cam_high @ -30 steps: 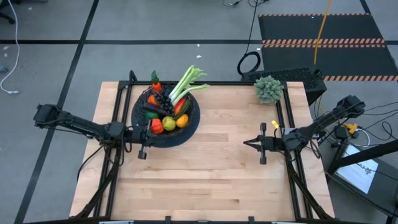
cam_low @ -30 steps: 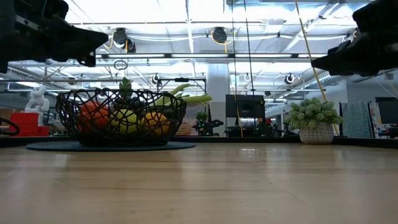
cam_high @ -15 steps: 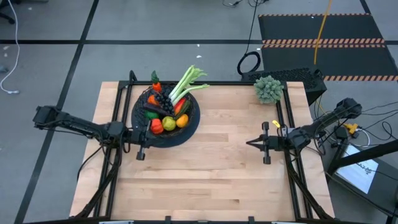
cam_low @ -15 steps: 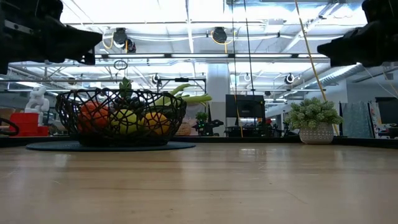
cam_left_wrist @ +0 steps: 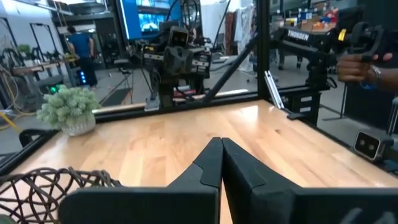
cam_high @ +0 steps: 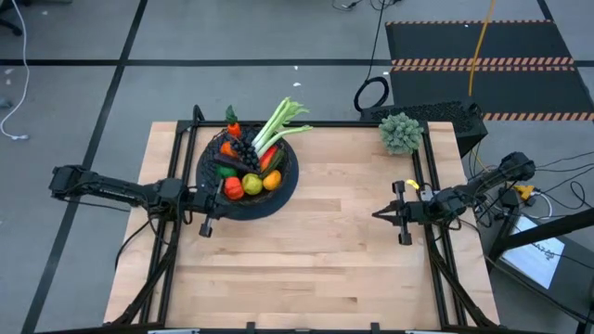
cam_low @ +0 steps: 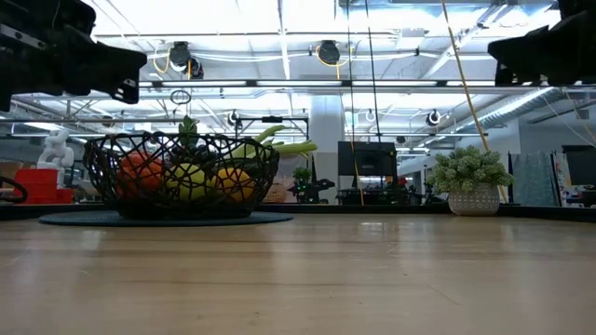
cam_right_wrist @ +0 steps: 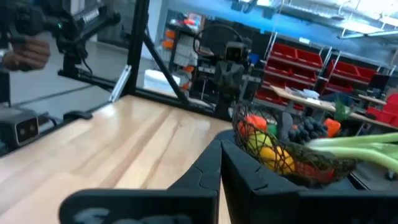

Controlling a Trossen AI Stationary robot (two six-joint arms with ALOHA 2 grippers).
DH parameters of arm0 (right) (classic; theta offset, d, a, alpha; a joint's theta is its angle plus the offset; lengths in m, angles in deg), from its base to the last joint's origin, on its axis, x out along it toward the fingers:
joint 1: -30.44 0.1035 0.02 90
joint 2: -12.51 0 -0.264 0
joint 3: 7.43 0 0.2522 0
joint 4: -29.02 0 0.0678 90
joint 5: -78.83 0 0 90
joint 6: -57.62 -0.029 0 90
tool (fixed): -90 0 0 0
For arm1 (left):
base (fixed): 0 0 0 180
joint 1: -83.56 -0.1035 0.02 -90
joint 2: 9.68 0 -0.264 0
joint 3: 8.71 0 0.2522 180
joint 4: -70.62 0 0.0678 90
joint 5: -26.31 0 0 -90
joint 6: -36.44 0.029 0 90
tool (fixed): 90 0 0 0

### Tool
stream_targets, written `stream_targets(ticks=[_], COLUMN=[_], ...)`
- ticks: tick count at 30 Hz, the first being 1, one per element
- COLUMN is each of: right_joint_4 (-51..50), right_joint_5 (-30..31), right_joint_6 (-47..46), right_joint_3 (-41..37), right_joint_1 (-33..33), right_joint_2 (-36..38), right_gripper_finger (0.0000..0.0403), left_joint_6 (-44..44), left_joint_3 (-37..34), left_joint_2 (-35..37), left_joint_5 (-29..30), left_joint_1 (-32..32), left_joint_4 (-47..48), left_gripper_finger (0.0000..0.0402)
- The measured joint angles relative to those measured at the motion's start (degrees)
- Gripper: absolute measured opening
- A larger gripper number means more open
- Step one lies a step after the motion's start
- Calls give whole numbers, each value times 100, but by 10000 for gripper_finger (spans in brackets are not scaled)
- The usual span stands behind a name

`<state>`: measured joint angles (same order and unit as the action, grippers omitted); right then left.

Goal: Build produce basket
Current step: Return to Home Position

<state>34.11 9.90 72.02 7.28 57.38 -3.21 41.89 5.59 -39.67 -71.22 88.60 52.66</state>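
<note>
Wooden table [cam_high: 316, 246], open workshop floor around. The black wire basket [cam_high: 278, 197] stood by the far-left corner. All produce [cam_high: 247, 169] in view lay inside it, the leafy stalk overhanging the rim. Judged: filling done, parking arms left. Left gripper [cam_high: 215, 206] at the basket's rim and right gripper [cam_high: 381, 214] near the right edge, both clenched and empty.

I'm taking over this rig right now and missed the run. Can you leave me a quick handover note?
Left claw: shut, empty, raised above the table, beside the basket.
Right claw: shut, empty, raised near the table's right edge.
Produce: piled in the basket, with the leafy stalk poking over the rim. None seen loose on the table.
Done: the basket looks filled.
Left: probably only parking both arms at home.
</note>
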Motion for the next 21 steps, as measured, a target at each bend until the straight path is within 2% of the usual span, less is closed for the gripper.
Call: stream_targets(ticks=[7,13,21], right_joint_4=[57,-1,-148], right_joint_5=[-1118,-1679,-1806], right_joint_6=[4,59,-24], right_joint_3=[-4,-5,-7], right_joint_1=[-926,-1750,-2123], right_joint_2=[172,171,540], right_gripper_finger=[1,0,0], left_joint_6=[42,-91,-115], left_joint_3=[1,1,3], left_joint_2=[179,208,206], left_joint_5=[0,2,2], left_joint_1=[0,1,2], left_joint_4=[-13,-75,-58], left_gripper_finger=[4,7,10])
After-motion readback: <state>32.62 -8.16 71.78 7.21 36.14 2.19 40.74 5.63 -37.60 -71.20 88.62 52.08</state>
